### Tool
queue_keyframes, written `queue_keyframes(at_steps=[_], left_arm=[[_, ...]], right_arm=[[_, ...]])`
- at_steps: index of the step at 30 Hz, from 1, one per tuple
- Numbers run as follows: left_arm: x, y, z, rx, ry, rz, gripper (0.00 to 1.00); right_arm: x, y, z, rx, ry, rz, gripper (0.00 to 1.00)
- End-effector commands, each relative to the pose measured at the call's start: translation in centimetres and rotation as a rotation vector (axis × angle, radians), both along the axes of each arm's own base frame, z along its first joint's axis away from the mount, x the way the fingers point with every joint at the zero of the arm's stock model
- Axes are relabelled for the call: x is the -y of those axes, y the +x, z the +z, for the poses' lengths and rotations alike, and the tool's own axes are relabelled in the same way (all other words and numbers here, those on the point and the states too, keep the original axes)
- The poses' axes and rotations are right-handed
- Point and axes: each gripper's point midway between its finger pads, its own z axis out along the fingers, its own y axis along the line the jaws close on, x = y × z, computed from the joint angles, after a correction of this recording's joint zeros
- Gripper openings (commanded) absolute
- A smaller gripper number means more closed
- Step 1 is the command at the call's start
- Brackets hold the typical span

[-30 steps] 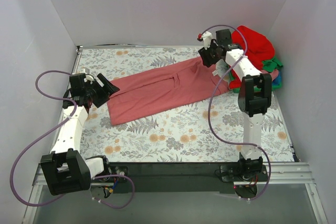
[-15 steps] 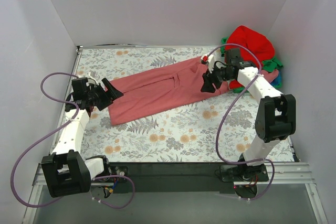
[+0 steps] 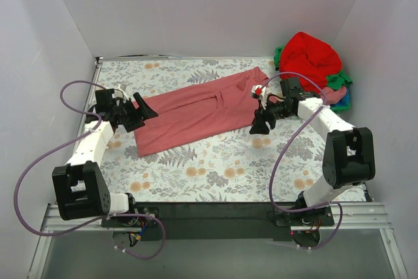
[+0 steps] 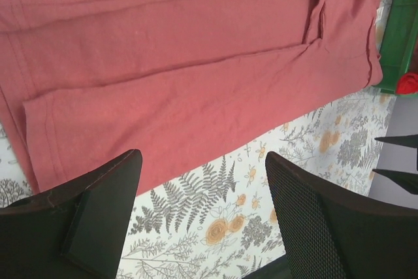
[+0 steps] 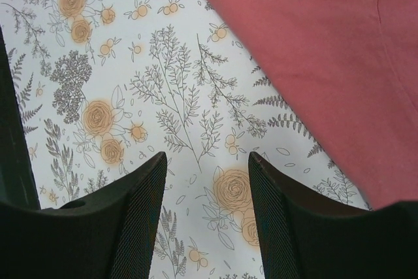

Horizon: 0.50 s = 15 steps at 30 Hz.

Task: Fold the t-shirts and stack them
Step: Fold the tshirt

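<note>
One floral table (image 3: 215, 161) is filling most of the top view. The dusty pink shirt (image 3: 196, 114) is lying flat across its middle as a long folded strip. Its long axis is running from near left to far right, and the hemmed end seems to be pointing toward the left arm.

In the far right corner a red shirt (image 3: 313, 53) is heaping over a green basket (image 4: 400, 37) and hiding most of it. Bits of green cloth (image 3: 337, 82) are poking out, hard to make out.

The left gripper (image 4: 202, 159) is hovering over the strip's near left edge, jaws wide apart, gripping nothing. The right gripper (image 5: 208, 159) is hanging over bare table just beside the shirt's far-right end, jaws apart and empty.
</note>
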Motion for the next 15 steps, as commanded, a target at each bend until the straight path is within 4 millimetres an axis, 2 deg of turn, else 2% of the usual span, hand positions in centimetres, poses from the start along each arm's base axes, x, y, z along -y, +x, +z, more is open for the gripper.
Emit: queue_keyframes(at_steps=[1,4,5,7,8,10,15], left_arm=[[0.1,1.8,1.9,0.070,0.034,-0.053,0.76],[-0.1,3.5,2.0,0.082,0.072,-0.083,0.76],[-0.3,4.3,2.6,0.099,0.091,-0.084,0.76],[-0.2,5.4,2.1,0.097,0.117,-0.109,0.76],[-0.4,6.3,2.9,0.122,0.136,-0.107,0.76],[-0.6,7.2,2.4,0.123,0.165,-0.127,0.76],[-0.4,9.5,3.2,0.177,0.218,-0.197,0.76]], right_arm=[[-0.4,-0.3,1.6,0.046,0.061,0.033,0.60],[-0.5,-0.5,1.7,0.048,0.070,0.040,0.59],[-0.4,-0.5,1.8,0.055,0.072,0.041,0.59],[-0.4,-0.6,2.1,0.064,0.073,0.040,0.60],[-0.3,-0.5,2.2,0.068,0.075,0.039,0.59],[-0.3,-0.7,2.2,0.070,0.075,0.040,0.59],[-0.1,-0.7,2.7,0.084,0.085,0.038,0.59]])
